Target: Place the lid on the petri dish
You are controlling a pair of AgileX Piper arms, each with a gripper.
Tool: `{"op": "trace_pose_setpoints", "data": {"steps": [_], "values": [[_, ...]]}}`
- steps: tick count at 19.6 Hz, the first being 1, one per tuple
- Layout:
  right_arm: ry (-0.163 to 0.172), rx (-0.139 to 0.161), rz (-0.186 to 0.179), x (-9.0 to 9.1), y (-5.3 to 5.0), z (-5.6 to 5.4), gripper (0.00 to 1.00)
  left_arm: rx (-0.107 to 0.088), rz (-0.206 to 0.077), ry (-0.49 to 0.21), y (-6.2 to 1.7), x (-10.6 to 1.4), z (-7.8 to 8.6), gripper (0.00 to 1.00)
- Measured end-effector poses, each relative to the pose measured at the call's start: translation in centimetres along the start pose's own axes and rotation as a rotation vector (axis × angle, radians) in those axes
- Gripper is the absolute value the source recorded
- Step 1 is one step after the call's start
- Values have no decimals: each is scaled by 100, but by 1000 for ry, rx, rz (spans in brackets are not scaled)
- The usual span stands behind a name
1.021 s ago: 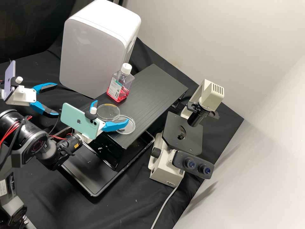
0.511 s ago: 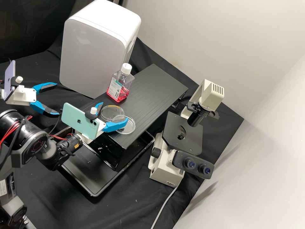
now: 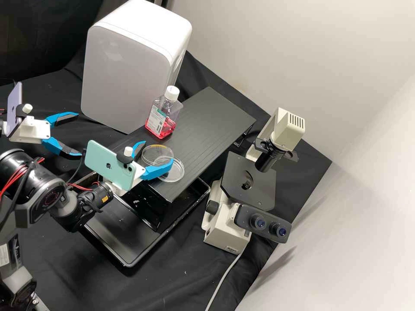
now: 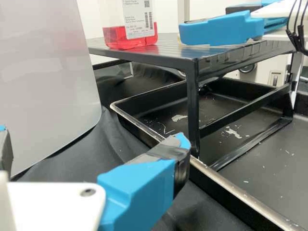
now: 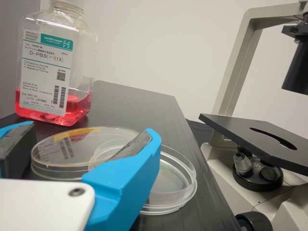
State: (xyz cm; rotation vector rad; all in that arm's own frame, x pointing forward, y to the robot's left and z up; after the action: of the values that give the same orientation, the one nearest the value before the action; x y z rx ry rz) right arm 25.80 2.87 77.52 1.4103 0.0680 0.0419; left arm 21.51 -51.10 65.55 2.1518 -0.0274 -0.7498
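Observation:
The clear lid [image 3: 157, 153] with a yellow mark sits between my right gripper's [image 3: 149, 159] blue fingers, which are shut on it above the black rack [image 3: 207, 121]. In the right wrist view the lid [image 5: 77, 149] overlaps the left rim of the open petri dish [image 5: 168, 185], which lies flat on the rack. The dish [image 3: 172, 170] is at the rack's front corner. My left gripper [image 3: 60, 131] hangs open and holds nothing, to the left of the rack beside the white box; its own view shows its fingers [image 4: 144, 183] wide apart.
A flask of pink liquid [image 3: 162, 113] stands on the rack behind the lid. A white box [image 3: 129, 60] is at the back left, a microscope [image 3: 255, 181] to the right. A black tray [image 3: 125, 242] lies under the rack.
My right gripper has carried the lid a short way to the right, closer to the dish. The left arm has barely shifted.

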Motion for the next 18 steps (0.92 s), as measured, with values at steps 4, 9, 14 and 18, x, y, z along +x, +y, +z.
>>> {"op": "trace_pose_setpoints", "data": {"steps": [4,9,14,18], "values": [[-1,0,3,0,5,4,0,0,0,0,0,0,0,100],[-8,7,8,2,27,34,0,0,0,0,0,0,0,100],[-38,38,30,-63,103,112,0,0,0,-1,-2,-1,8,100],[-46,51,42,-89,139,135,0,0,-1,-5,-4,-1,19,100]]}}
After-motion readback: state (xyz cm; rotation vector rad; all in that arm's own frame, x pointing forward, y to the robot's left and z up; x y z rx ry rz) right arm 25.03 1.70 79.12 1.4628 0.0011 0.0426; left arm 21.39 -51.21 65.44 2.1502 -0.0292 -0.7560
